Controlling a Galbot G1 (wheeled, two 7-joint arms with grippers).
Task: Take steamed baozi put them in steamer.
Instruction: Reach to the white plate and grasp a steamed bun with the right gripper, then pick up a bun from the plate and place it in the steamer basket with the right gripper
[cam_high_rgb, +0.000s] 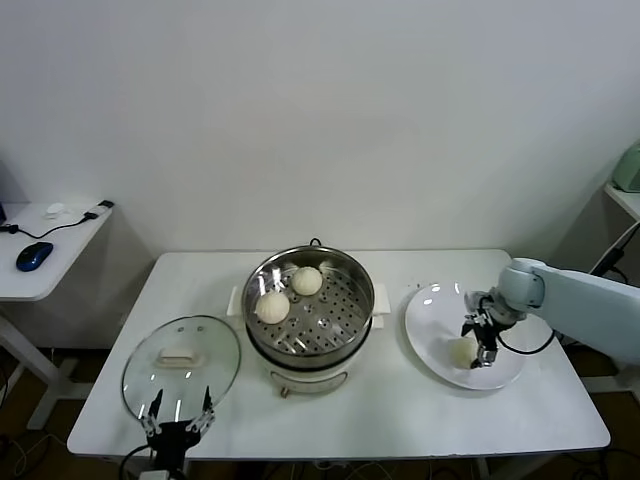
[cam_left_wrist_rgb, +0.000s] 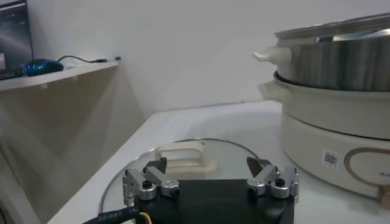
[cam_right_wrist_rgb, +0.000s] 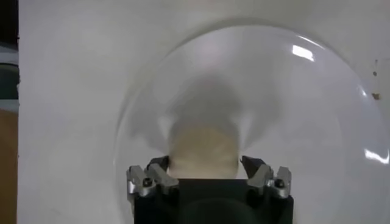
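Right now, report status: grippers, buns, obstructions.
Right gripper open, straddling a baozi on the plate. Left gripper open, idle by the glass lid. Two baozi in steamer. No obstructions.

Pale grey-blue right arm (cam_high_rgb: 585, 300); black claws (cam_left_wrist_rgb: 210, 176) with silver, screw-studded finger mounts.

The white bench (cam_high_rgb: 400, 420) carries three things in a row. The steamer (cam_high_rgb: 310, 310) stands at its centre on a cream base. A glass lid (cam_high_rgb: 181, 362) with a white handle lies flat at 8 o'clock from it, near the front edge. A white plate (cam_high_rgb: 440, 330) lies at 3 o'clock.
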